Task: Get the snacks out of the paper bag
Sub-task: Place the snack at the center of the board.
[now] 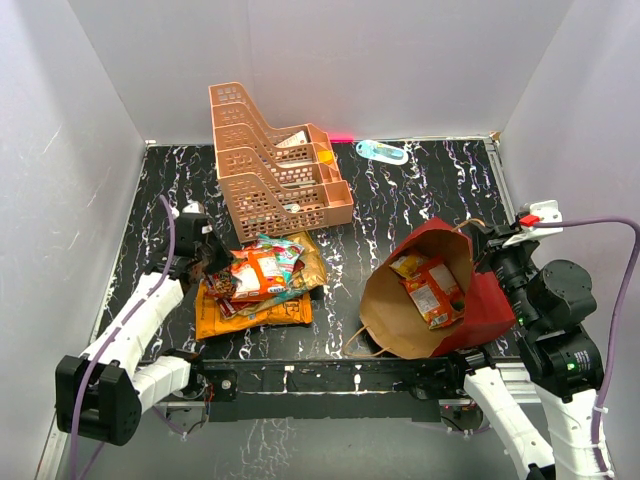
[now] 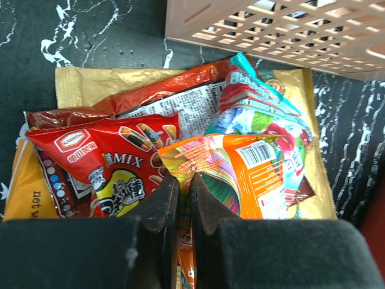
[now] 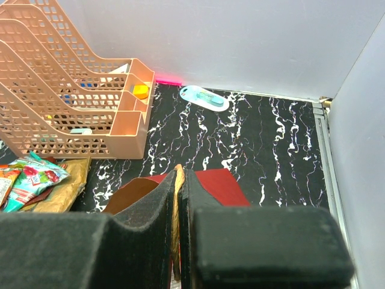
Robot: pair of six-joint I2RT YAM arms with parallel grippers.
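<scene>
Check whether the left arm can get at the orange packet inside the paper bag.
Probably yes: the paper bag gapes toward that side, the orange packet lies exposed, and nothing stands between. First the left hand must drop the striped packet it seems to pinch.

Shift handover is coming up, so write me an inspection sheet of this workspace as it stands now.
Surface: black marbled table, no spill seen.
Job's things: paper bag on its side, mouth open, at least two packets inside; snack pile out on the table, left side.
Clutter: peach rack; small bottle near the back wall.
Tools: left tool shut on orange packet atop the pile; right tool shut on the bag's twisted handle.
Cables: purple cable on the left arm; second cable on the right arm.
Surroundings: white walls; red light at the back wall's foot.
</scene>
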